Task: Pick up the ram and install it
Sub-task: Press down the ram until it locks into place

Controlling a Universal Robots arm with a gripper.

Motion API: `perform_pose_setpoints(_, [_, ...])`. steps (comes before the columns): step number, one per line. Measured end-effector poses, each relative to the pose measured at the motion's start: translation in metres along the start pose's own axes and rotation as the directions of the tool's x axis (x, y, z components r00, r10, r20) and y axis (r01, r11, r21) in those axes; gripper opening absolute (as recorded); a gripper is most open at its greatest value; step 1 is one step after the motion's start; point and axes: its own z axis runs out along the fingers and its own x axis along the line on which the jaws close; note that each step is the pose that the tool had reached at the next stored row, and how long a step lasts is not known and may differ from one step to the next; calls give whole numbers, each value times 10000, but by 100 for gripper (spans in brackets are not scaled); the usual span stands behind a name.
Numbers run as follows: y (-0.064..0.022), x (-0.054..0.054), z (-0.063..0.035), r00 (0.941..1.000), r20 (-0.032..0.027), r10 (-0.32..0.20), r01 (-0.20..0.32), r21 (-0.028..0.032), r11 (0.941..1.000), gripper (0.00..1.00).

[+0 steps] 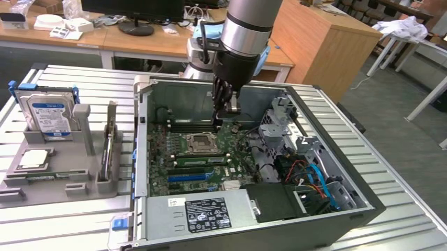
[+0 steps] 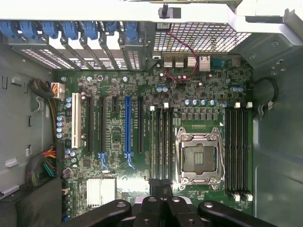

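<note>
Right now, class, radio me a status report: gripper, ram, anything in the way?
Gripper shut, high above the open case, over the black memory slots. Ram: no green stick seen in its grip; cannot tell if held. One slot already filled, the others unobstructed.

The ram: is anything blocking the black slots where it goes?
Only a green stick already in one of them. The other black slots beside the socket look bare, with the shut fingers right over them. Whether they pinch the ram, I cannot tell.
</note>
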Motion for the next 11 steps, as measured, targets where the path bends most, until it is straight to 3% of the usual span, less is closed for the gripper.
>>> perform_pose_setpoints(5, [0, 0, 0, 9992, 13, 403, -403, 10, 9992, 11])
perform_pose_setpoints(11, [0, -1, 0, 9939, 36, 1100, -1100, 25, 9939, 11])
